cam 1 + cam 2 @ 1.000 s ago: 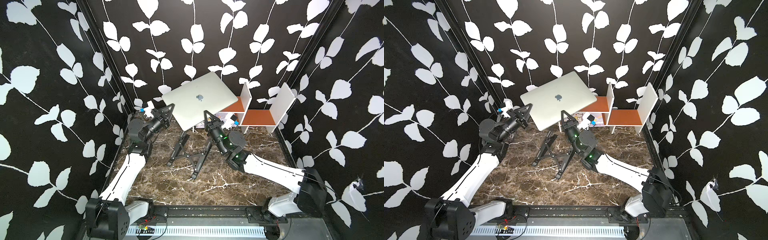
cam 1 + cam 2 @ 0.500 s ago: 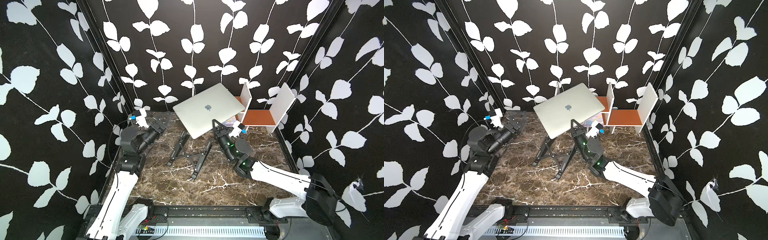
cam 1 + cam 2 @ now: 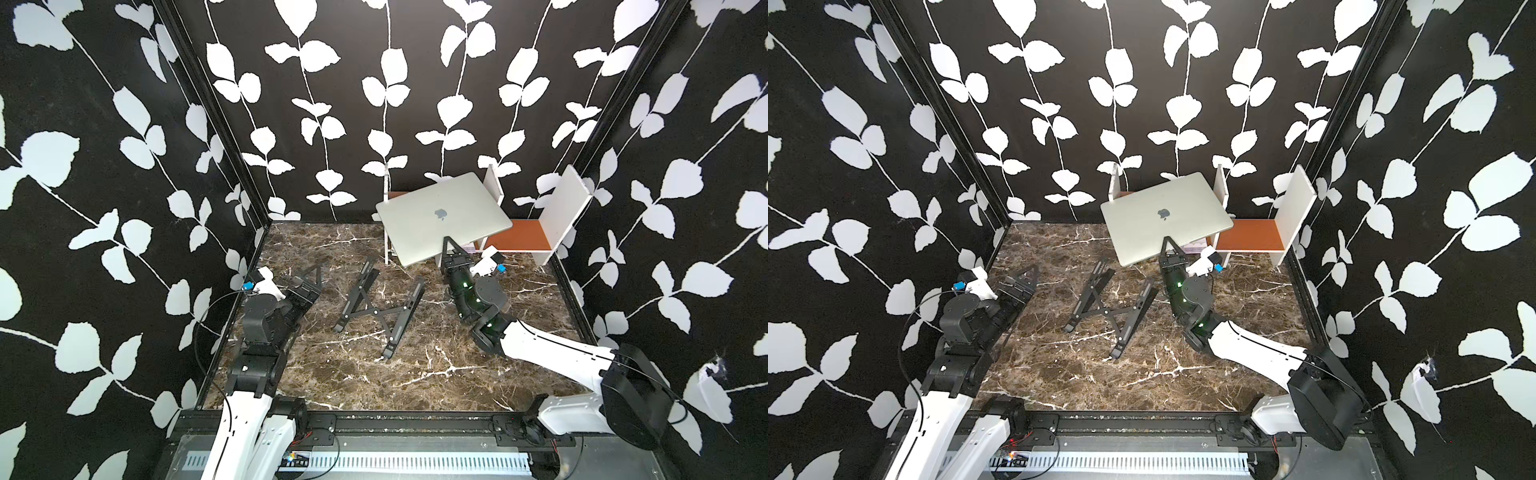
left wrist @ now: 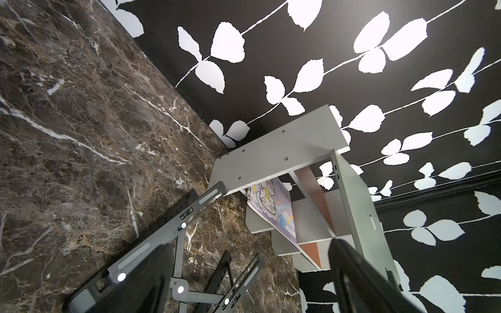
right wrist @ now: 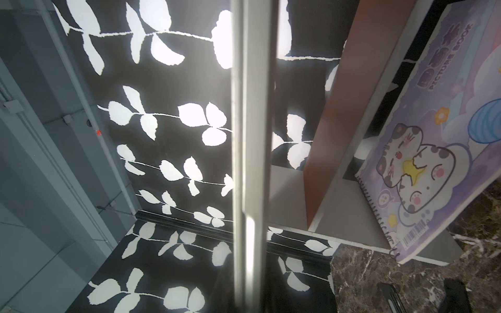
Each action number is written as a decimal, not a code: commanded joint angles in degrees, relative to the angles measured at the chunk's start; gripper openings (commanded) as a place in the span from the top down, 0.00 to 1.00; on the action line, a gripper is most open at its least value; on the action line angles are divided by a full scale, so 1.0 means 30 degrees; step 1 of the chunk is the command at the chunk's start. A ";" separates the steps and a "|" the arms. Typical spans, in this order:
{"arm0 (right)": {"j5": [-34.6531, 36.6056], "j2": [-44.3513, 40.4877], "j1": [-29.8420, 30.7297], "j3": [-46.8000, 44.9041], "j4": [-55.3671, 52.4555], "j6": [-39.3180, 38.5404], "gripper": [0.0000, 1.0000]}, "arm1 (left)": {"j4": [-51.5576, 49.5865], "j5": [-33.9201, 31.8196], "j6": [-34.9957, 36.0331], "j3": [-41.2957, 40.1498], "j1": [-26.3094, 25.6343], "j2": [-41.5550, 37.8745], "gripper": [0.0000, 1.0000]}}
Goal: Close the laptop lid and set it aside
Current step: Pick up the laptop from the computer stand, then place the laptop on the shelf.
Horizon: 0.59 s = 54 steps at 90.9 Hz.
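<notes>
Before the white shelf (image 3: 562, 208), closed laptop (image 3: 415, 226) aloft between right fingers (image 3: 451, 249).

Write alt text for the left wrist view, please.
The left hand is open, its two dark fingers framing a black folding stand on the marble table. Beyond stands a white shelf holding a cat picture book, with the closed silver laptop edge-on by it.

A black folding X-frame metal stand (image 3: 376, 305) lies mid-table on the brown marble tabletop (image 3: 374, 374). At its 1 o'clock the thin silver-grey aluminium laptop (image 3: 442, 218) sits raised before a white-panelled shelf unit (image 3: 561, 212). At 9 o'clock is the left gripper (image 3: 305, 279); at 2 o'clock, on the laptop's near edge, the right gripper (image 3: 450, 249).
</notes>
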 commanded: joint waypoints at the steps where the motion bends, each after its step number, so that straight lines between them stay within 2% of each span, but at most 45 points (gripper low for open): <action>1: 0.0508 -0.0203 -0.0391 0.0643 0.6843 0.0315 1.00 | -0.0346 -0.0552 0.0444 -0.0259 0.0109 -0.0301 0.13; 26: 0.1540 -0.0066 -0.0478 0.0167 0.7606 0.1134 1.00 | 0.0221 -0.0267 0.0307 -0.0427 0.0137 0.0030 0.13; 54: 0.1753 0.1801 -0.0704 0.1829 0.7531 0.1849 1.00 | 0.0337 0.0153 0.0105 -0.0574 0.0116 -0.0071 0.13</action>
